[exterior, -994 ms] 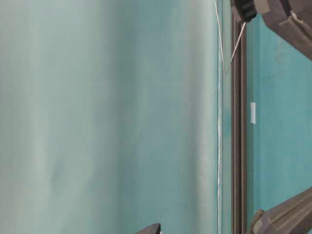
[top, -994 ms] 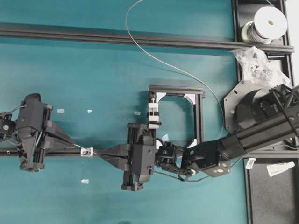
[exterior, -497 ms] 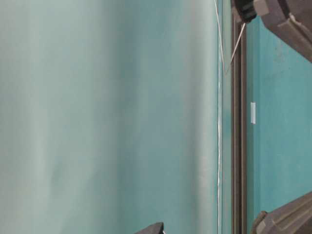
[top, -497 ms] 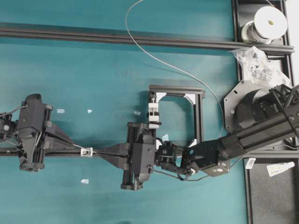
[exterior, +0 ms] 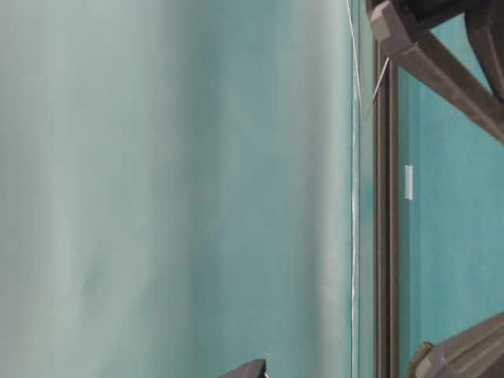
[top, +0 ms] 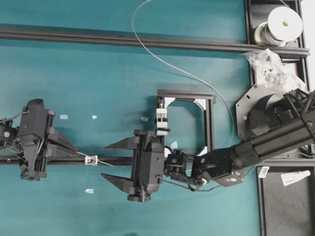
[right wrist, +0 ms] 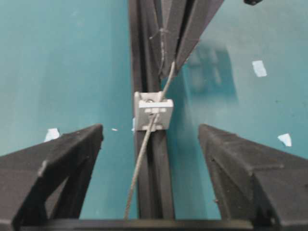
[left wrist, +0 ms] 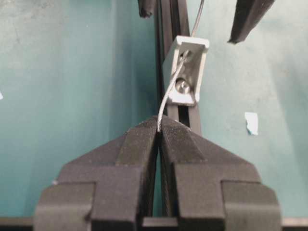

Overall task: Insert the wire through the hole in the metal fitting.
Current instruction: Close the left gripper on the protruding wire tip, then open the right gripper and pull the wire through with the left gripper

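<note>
Both arms are built in matte black. Each tool is formed of two long wedge-shaped fingers [left wrist: 139,159] with finely ribbed, layered surfaces, mounted on a boxy black carriage. The left tool [top: 74,150] is backed by a blocky housing with thin cables looped at its rear. The right tool [top: 115,161] is followed by a jointed wrist, a white patch, and a thick square-section forearm [top: 275,140].

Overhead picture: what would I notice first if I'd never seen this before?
Probably the two black grippers facing each other along a dark rail. The left gripper is pinched shut on a thin silvery wire, which passes through the tiny metal fitting on the rail. The right gripper sits wide open on the other side, and a wire spool stands in the top right corner.
</note>
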You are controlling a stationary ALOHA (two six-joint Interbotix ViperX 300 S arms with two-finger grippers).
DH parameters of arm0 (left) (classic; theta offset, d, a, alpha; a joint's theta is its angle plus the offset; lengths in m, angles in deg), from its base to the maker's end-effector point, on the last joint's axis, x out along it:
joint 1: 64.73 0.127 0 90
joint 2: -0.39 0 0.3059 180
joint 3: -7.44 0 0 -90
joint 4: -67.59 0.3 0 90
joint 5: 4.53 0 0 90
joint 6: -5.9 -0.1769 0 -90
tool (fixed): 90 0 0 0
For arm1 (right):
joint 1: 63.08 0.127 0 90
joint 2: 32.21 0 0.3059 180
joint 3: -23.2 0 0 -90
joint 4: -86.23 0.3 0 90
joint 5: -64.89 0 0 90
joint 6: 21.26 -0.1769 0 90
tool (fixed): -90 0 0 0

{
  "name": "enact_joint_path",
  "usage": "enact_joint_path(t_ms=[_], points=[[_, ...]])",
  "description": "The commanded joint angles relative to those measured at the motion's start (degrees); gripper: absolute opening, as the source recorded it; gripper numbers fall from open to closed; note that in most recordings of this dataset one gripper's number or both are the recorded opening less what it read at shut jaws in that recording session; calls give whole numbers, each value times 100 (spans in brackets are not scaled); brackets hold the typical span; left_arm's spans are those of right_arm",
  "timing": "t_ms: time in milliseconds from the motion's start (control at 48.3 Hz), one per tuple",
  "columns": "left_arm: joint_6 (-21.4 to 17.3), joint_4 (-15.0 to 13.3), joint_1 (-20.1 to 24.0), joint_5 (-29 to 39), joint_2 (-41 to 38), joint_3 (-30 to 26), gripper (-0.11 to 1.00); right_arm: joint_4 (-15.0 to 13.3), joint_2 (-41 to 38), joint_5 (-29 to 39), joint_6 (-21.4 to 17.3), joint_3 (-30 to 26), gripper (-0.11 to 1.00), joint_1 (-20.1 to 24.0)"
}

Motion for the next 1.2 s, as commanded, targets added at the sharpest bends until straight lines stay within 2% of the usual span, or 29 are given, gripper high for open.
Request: enact_joint_path(t_ms=[0,621,849,1180], points=[[0,18,-26,97,220,35,-10,-26,193,-18,-9,-18,89,18],[9,18,-272,694,1767,1160,-10,-26,193,-26,-9,62,88,26],[202,18,-396,984,2083,1485,-10,-26,193,-18,-9,70,88,18],[211,79,-519,993,2127,1617,-10,-26,193,-18,-9,70,88,26]])
